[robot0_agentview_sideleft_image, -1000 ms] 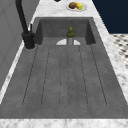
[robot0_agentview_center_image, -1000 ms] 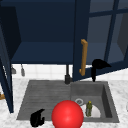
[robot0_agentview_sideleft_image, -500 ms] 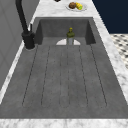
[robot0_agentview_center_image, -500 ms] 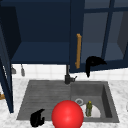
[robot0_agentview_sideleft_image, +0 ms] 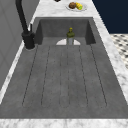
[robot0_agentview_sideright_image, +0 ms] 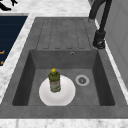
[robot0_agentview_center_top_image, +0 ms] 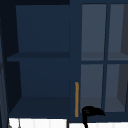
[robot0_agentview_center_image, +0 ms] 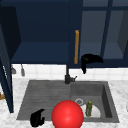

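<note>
My right hand (robot0_agentview_center_image: 90, 60) hovers at the bottom edge of the shut glass-paned cabinet door, just right of its upright orange handle (robot0_agentview_center_image: 76, 47), not touching it. Its fingers look relaxed, one pointing down. In the upper view the right hand (robot0_agentview_center_top_image: 91, 111) sits beside the lower end of the handle (robot0_agentview_center_top_image: 76, 99). My left hand (robot0_agentview_center_image: 37, 118) hangs idle over the front left corner of the sink's drainboard, fingers loose and holding nothing. A green bottle (robot0_agentview_sideright_image: 54, 80) stands upright on a white plate (robot0_agentview_sideright_image: 67, 96) in the sink basin.
A red ball (robot0_agentview_center_image: 67, 115) shows at the sink's front edge. The black faucet (robot0_agentview_center_image: 67, 77) rises behind the basin. The left cabinet stands open, its door (robot0_agentview_center_image: 6, 82) swung out at the left. A plate of fruit (robot0_agentview_sideleft_image: 76, 6) sits on the counter beyond the basin.
My right hand has moved left and slightly up, closing in on the orange handle. The left hand, ball and bottle have stayed put.
</note>
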`<state>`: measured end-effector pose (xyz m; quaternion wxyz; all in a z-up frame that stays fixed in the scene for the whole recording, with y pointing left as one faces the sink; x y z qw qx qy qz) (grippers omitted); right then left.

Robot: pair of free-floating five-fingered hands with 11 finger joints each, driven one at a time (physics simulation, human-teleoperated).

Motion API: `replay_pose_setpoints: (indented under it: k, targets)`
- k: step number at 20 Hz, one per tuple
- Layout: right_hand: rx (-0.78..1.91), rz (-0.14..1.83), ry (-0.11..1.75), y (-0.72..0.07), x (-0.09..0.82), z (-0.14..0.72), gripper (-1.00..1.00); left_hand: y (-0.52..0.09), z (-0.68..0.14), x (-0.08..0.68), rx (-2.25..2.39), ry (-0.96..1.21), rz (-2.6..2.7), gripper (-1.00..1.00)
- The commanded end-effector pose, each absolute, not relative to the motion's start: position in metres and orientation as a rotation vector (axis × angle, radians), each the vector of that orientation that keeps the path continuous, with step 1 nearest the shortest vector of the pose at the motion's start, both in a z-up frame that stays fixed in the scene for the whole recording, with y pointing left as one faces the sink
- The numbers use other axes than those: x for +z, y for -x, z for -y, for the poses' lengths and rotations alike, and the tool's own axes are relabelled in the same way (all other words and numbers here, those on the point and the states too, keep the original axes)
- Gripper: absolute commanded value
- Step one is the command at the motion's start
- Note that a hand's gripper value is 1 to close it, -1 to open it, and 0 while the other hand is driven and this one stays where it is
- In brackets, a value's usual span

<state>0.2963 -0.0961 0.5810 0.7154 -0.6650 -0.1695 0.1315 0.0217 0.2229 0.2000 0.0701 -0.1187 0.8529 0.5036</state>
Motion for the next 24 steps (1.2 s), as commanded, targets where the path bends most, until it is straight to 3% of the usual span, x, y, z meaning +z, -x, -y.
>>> replay_pose_setpoints:
  k: [1, 15, 24]
  targets:
    - [0.261, 0.35, 1.467, -0.323, 0.57, 0.08, -1.0, -0.022, -0.223, 0.2, 1.515, 0.357, -2.566, 0.0]
    - [0.001, 0.062, 1.558, -0.402, 0.552, 0.047, -1.0, -0.022, -0.223, 0.2, 1.515, 0.357, -2.566, 0.0]
    - [0.01, 0.104, 1.557, -0.351, 0.551, 0.082, -1.0, -0.022, -0.223, 0.2, 1.515, 0.357, -2.566, 0.0]
